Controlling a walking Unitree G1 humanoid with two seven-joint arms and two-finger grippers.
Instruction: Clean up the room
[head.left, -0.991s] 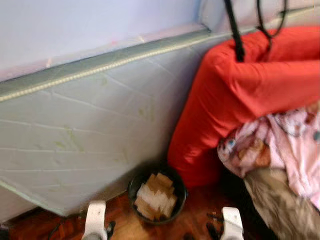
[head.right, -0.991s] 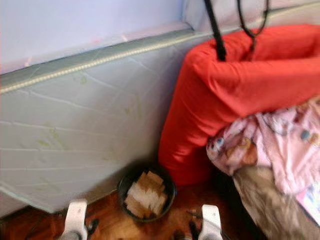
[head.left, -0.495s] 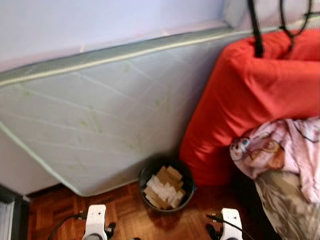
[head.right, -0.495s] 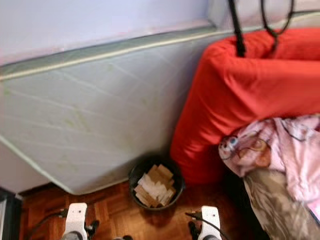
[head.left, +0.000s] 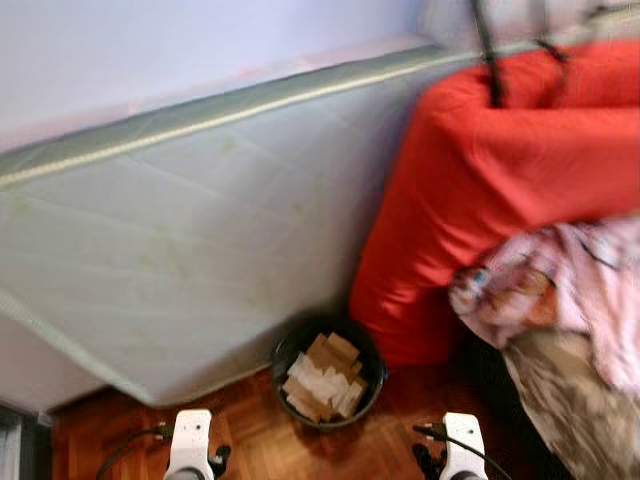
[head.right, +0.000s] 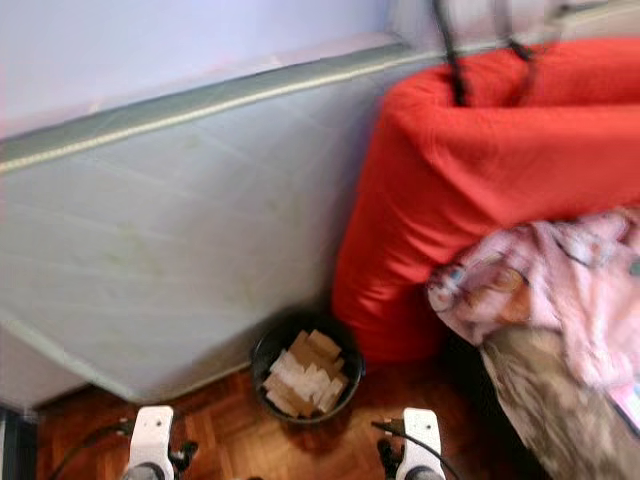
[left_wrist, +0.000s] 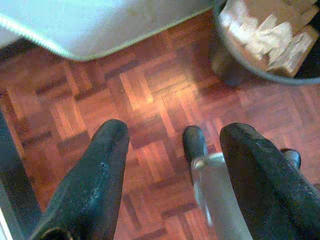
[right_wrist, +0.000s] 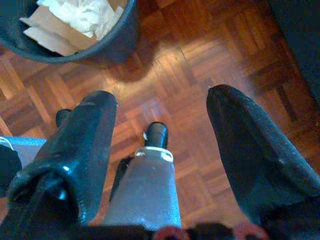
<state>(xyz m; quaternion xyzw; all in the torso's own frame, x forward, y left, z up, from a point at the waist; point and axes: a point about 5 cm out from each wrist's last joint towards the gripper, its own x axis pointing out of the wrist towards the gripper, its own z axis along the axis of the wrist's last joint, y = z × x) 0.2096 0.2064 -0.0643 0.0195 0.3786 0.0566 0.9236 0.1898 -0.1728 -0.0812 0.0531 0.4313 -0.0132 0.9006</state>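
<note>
Left gripper (left_wrist: 172, 170) hangs open near bin (left_wrist: 267, 60).

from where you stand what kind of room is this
Probably a bedroom or a spare room in a home: a pale mattress leans on edge against the wall, red bedding and a pink printed blanket are piled beside it, and a small black bin stands on parquet floor.
</note>
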